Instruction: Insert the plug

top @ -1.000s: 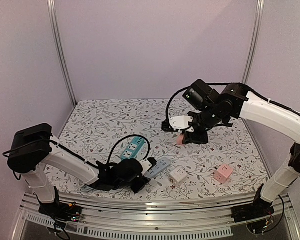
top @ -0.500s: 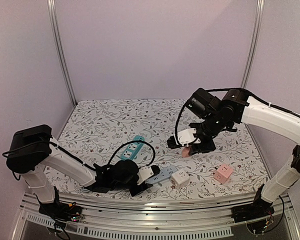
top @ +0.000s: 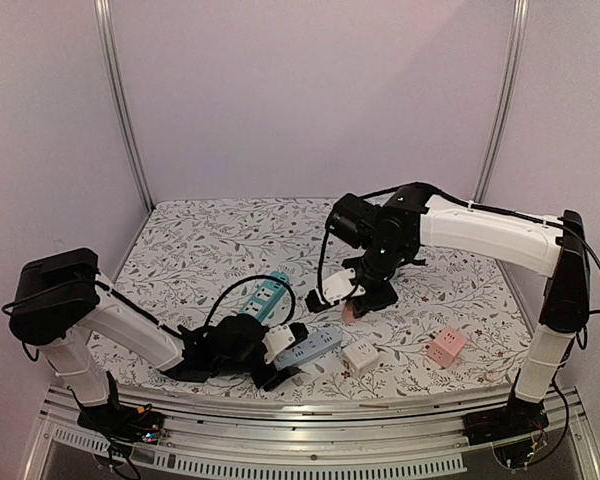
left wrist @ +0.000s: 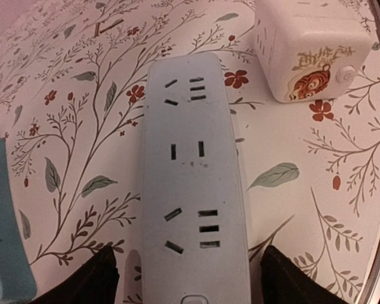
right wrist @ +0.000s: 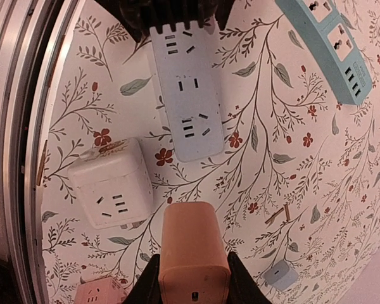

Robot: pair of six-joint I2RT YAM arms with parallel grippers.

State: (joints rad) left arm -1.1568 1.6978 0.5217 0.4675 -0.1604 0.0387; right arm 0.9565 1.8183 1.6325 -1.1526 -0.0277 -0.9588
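Two power strips lie on the flowered table (top: 200, 250): a grey strip (left wrist: 193, 183) near the front edge and a teal strip (top: 263, 298) just behind it, angled away. There are two socket cubes as well. The white cube (top: 358, 353) sits just beside the grey strip's far end, and the pink cube (top: 445, 347) is further to the right, apart from it. One small grey-blue block (right wrist: 280, 274) shows only in the right wrist view, lying well away from the rest.

The left gripper (left wrist: 189, 272) is low on the table with its jaws apart. One finger (left wrist: 95, 282) stands on each side of the grey strip's near end, with a sliver of table showing between finger and strip.

The right gripper (right wrist: 193, 278) is clamped on the single plug (right wrist: 191, 244), a peach-coloured block. It hangs above the table beyond the grey strip's far end and the white cube, touching neither.
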